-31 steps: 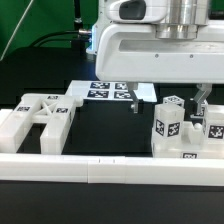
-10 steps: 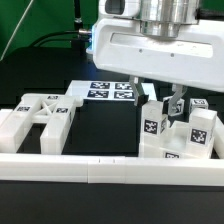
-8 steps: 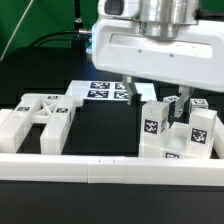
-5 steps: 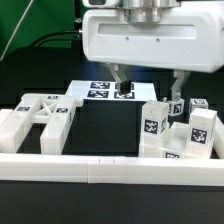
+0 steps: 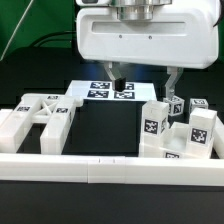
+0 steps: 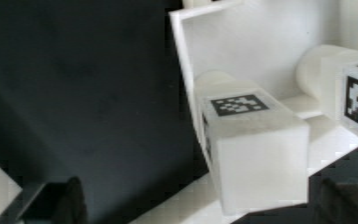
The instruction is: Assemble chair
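Item, fingers (image 5: 113,74): spread wide apart, nothing between them, touching no part; in the wrist view only their dark tips (image 6: 51,197) show. Item, tagged block (image 5: 153,124): stands upright, fixed to a flat white panel, lower than the fingers, at the edge of the block cluster (image 5: 197,130) on the exterior view's right. The wrist view shows what is likely the same block (image 6: 250,125), with the flat white panel (image 6: 220,50) attached to it. Item, slotted panel (image 5: 40,118): lies flat at the exterior view's left, well apart from the cluster, with the black bench (image 5: 100,128) between them. Both groups of chair parts sit just behind the border rail (image 5: 110,168); the marker board (image 5: 108,90) lies further back. Handling note: the step in hand looks like going for the next part. Square the fingers to two flat opposite faces, centre the part between them before you close, and come down vertically so neither finger clips a neighbouring block. Item, arm pose: the white housing (image 5: 140,35) is level and points straight down, raised above the bench between the marker board and the cluster; the arm above it is out of frame.
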Controlling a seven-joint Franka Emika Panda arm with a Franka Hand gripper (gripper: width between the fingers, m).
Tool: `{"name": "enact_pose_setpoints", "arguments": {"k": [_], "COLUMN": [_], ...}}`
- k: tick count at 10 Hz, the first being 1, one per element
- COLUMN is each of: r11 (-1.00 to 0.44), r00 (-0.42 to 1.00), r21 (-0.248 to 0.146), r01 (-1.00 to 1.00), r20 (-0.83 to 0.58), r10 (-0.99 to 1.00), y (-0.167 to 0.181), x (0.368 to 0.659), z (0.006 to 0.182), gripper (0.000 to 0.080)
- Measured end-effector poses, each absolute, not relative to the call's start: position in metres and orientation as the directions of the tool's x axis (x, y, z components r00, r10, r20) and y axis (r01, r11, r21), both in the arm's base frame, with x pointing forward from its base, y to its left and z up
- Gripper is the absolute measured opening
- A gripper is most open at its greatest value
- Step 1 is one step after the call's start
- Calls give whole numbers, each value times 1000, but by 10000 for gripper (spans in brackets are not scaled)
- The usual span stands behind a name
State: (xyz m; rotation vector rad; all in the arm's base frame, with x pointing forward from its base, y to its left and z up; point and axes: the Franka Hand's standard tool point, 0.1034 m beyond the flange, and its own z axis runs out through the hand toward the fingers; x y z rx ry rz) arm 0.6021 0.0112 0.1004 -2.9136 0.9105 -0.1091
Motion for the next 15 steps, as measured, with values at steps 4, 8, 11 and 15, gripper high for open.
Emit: {"name": "enact_pose_setpoints", "arguments": {"k": [4, 8, 11, 15], "r11": [-832, -847, -848, -858], "r00": [829, 804, 805, 821], "r21": [-100, -129, -129, -147], "r01": [-546, -515, -514, -492], "r20": [76, 269, 269, 249], "r10": [-554, -530, -529, -513], "y": [6, 4, 3, 25], "x": [600, 599, 600, 601], "z": [93, 86, 86, 98], "gripper": [649, 649, 649, 649]}}
